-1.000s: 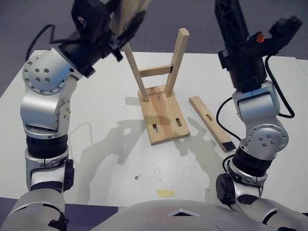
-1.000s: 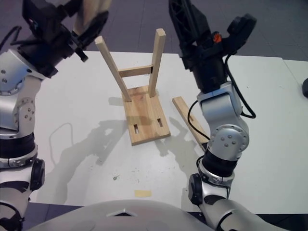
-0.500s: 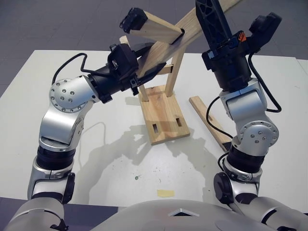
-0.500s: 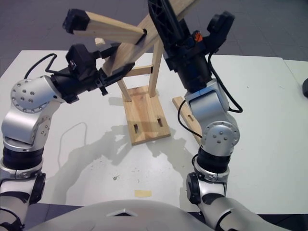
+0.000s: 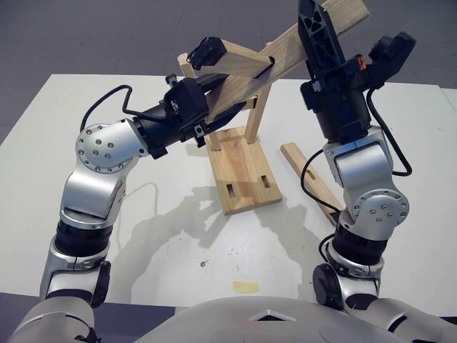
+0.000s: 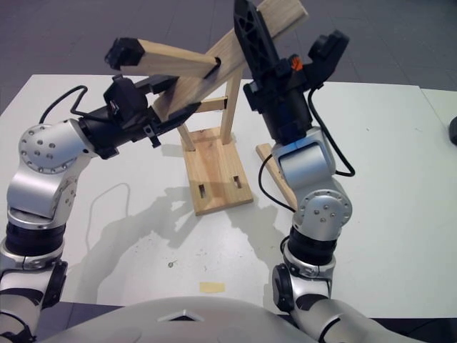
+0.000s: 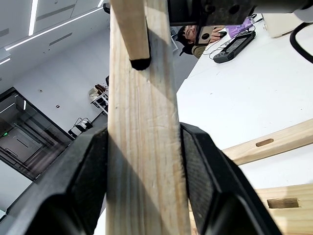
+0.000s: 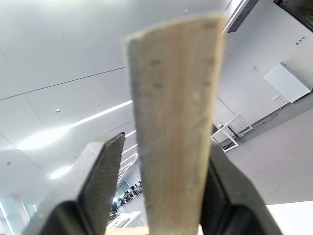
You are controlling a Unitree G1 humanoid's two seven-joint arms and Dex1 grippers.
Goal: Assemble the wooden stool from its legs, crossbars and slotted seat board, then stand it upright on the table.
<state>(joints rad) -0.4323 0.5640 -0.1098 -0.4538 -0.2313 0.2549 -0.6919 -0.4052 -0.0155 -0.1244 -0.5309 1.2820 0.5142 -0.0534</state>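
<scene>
**Desk:** What has changed?

**Photographer:** In the last second both arms have shifted a little, still above the table (image 5: 143, 236). A leg (image 5: 289, 56) now spans between them. The left gripper (image 7: 145, 156) pinches its lower part and the right gripper (image 8: 168, 166) is pressed on its upper part.

**Desk:** And nearer the robot?

**Photographer:** The board (image 5: 246, 186) lies flat mid-table, its two near slots (image 5: 232, 190) open. A loose leg (image 5: 307, 175) lies flat just to its right. At the board's far end stands an upright leg (image 5: 255, 118), its partner mostly hidden behind the left arm.

**Desk:** How does the held wood point?

**Photographer:** Its long axis slants from low on the robot's left to high on the right, the top end passing beyond the right gripper. A capped piece (image 5: 243, 57) branches from it towards the left, nearly level.

**Desk:** What would do this step well?

**Photographer:** Probably both grips should stay firm so the joint doesn't twist. The leg needs swinging to vertical with its lower end over a free slot, then lowering straight and clear of the standing pair. I can't see that lower end.
</scene>
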